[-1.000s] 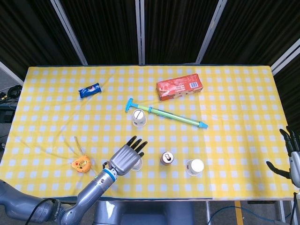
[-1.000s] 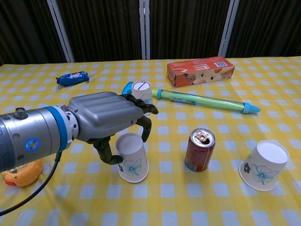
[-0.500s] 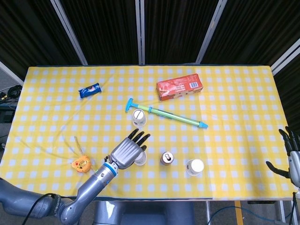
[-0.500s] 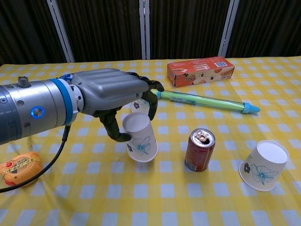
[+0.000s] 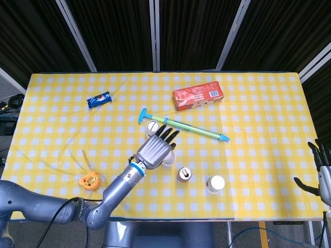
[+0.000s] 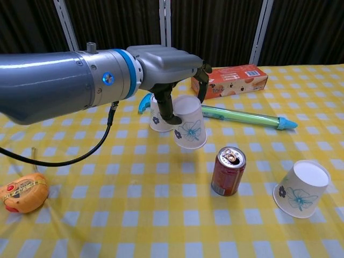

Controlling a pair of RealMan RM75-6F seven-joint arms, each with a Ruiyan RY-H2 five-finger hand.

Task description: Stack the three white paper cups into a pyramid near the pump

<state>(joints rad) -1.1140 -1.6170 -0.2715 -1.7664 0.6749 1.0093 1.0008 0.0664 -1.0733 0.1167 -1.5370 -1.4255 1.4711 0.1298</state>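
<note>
Nearest, a white paper cup [image 6: 301,189] stands base-up beside the soda can [image 6: 227,171]. The left hand [image 6: 166,67] grips a second cup [image 6: 189,128], base up and tilted, above the cloth beside a third cup [image 6: 157,118], before the pump [image 6: 244,116] lying crosswise. The right hand [image 5: 322,171] hangs with fingers spread, holding nothing.

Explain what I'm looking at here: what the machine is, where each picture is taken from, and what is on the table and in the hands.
This is a two-armed robot with finger hands, steered remotely. One camera looks down from its head, one looks forward from its chest.

On the yellow checked table lie a green pump, a red box, a soda can, a blue snack packet and an orange tape measure.

The left hand holds one white paper cup upside down, beside a second cup near the pump. A third cup stands right of the can. The right hand holds nothing.
</note>
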